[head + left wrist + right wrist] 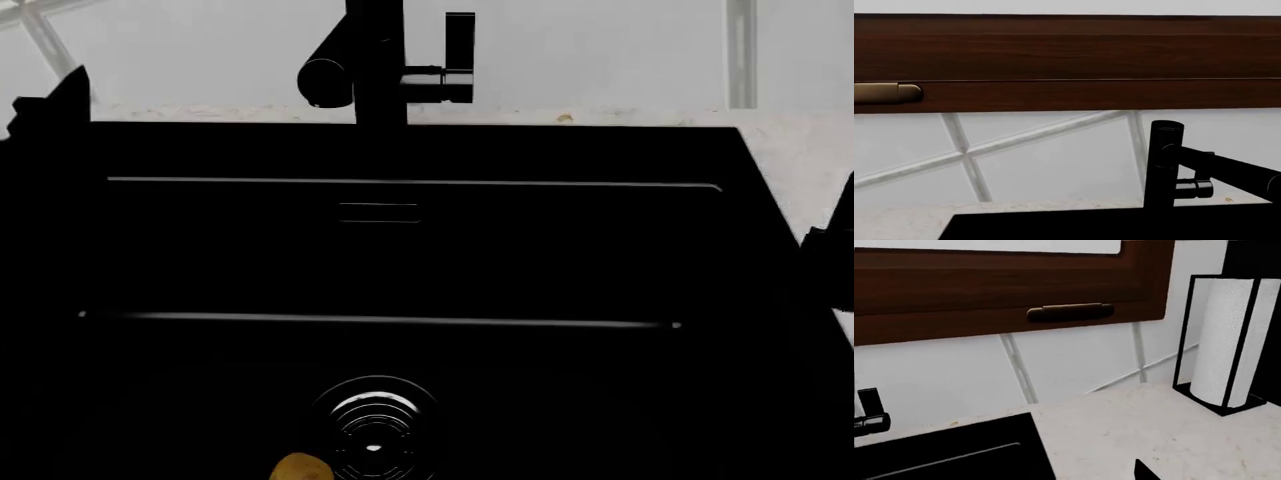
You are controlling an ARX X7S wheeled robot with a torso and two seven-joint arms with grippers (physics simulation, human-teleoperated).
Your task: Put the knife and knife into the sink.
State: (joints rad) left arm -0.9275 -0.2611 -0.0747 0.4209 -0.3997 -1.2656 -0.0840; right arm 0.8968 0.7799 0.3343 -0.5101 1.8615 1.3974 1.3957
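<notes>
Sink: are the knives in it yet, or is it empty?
Not seen in it. The sink shows only its drain and a small yellow lump beside it; the nearest part is cut off.

We look straight down into the sink (200, 250), a large black rectangular basin that fills most of our head view. Its round, shiny ringed drain (375, 418) sits near the front of the basin floor. A black tap (378, 62) stands upright at the middle of the rear rim, its spout angled to our left. From our left wrist view we see the same tap from the side. Neither knife shows in any view.
</notes>
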